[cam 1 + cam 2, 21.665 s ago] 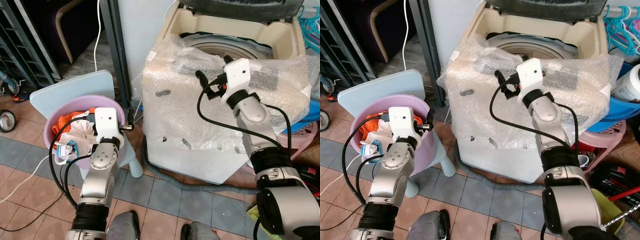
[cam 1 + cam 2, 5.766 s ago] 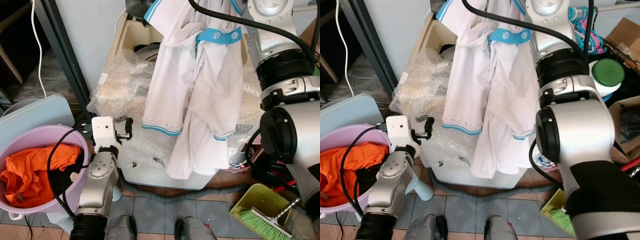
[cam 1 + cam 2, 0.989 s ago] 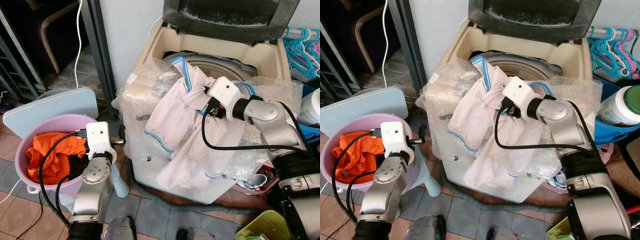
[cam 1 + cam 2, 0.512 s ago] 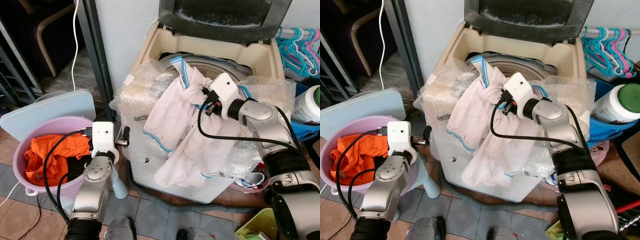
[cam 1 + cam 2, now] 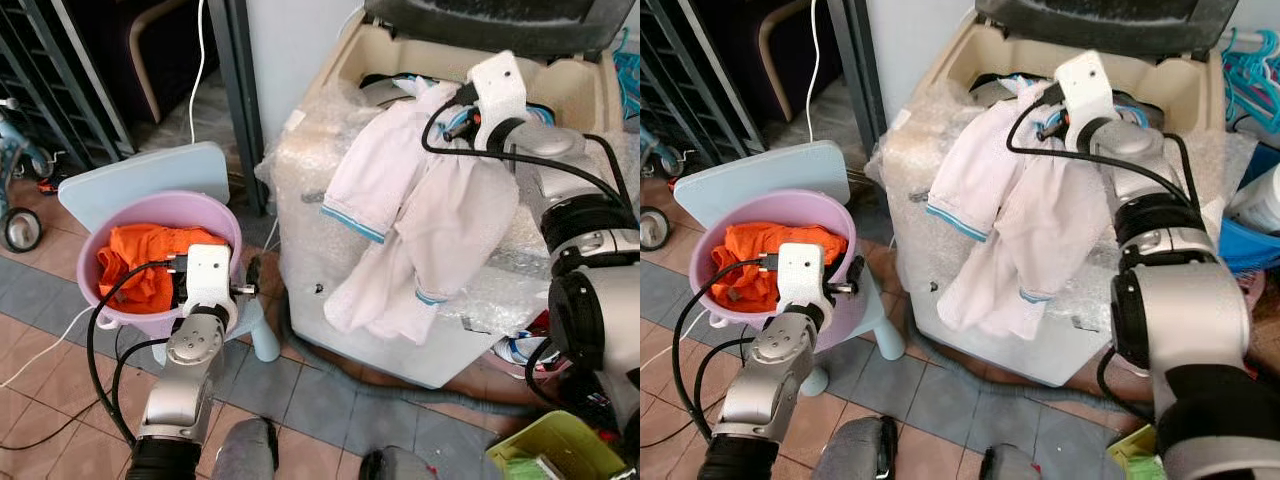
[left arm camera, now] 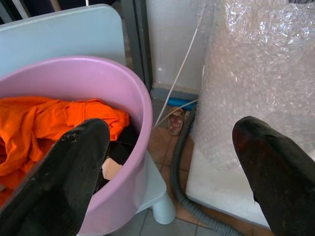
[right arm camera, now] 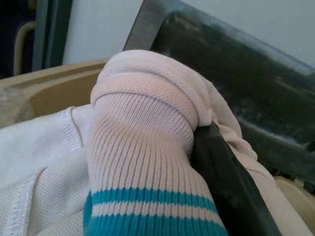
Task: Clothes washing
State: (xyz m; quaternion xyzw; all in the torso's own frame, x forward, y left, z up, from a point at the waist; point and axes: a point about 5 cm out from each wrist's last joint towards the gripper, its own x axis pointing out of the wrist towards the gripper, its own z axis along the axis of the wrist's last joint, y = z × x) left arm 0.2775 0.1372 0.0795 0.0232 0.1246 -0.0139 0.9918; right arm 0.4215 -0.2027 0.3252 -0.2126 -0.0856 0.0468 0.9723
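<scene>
A white shirt [image 5: 420, 210] with blue trim hangs over the front of the bubble-wrapped washing machine [image 5: 300, 190], its upper part reaching the open tub [image 5: 385, 90]. My right gripper [image 5: 452, 112] is at the tub's front rim, shut on the shirt's ribbed blue-striped collar [image 7: 147, 162], which is bunched round a black finger [image 7: 226, 182]. My left gripper [image 6: 170, 125] stands open beside the pink basin [image 5: 215, 215], between it and the machine, holding nothing. Orange clothes [image 5: 140, 260] lie in the basin.
The basin sits on a light blue stool [image 5: 140, 180]. A grey drain hose [image 5: 400, 385] curls on the tiled floor below the machine. A dark metal post [image 5: 235, 90] and a white cable stand behind the stool. A yellow-green dustpan [image 5: 560, 450] is at lower right.
The camera has shifted. My right gripper has carried the shirt's collar up and back from the machine's front to the tub's rim. The left arm has kept its place by the basin.
</scene>
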